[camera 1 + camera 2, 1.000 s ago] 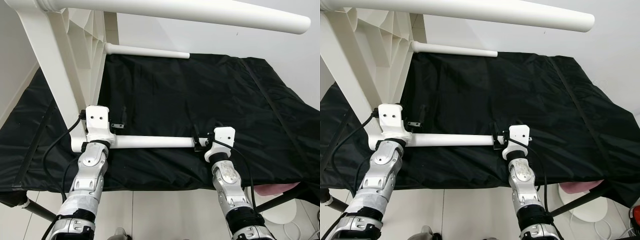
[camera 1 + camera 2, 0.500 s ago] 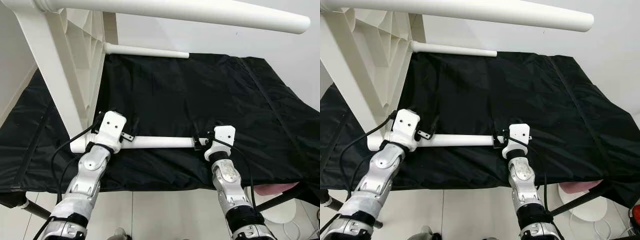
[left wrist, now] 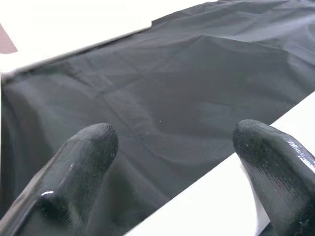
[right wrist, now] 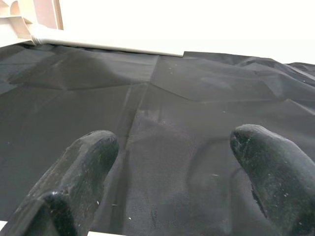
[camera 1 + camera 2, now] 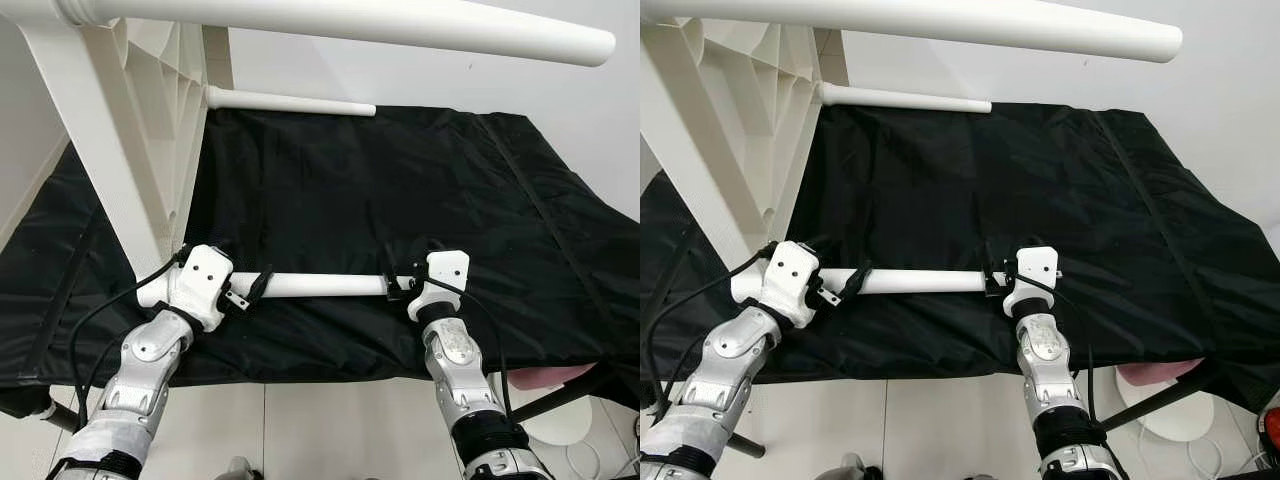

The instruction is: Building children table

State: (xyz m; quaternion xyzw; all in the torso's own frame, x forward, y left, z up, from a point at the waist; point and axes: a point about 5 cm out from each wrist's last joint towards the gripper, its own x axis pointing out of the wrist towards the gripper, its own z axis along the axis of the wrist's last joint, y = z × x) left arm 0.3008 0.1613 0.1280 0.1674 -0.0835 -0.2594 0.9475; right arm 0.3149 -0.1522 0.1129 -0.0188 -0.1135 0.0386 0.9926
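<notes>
- A white children's table (image 5: 110,170) is seen tipped on its side on a black cloth (image 5: 400,200) that covers the tabletop, its ribbed underside standing up at the robot's left.
- Three white round legs are seen running from it toward the robot's right: a top leg (image 5: 400,28) high above the cloth, a far leg (image 5: 290,101) lying along the cloth's rear edge, and a near leg (image 5: 320,285) lying low between the two end effectors.
- The left end effector (image 5: 252,290) is placed at the near leg close to where it joins the table; its fingers (image 3: 83,157) are spread apart, with the white leg seen passing beside one of them in the left wrist view, and nothing is clamped.
- The right end effector (image 5: 400,285) is positioned at the free tip of the near leg; its fingers (image 4: 83,162) are also held apart, with black cloth seen between them in the right wrist view.
- The far leg (image 4: 103,45) is seen well beyond the right end effector, across the cloth.
- A pink object (image 5: 550,378) is seen below the cloth's edge, to the right of the right arm.
</notes>
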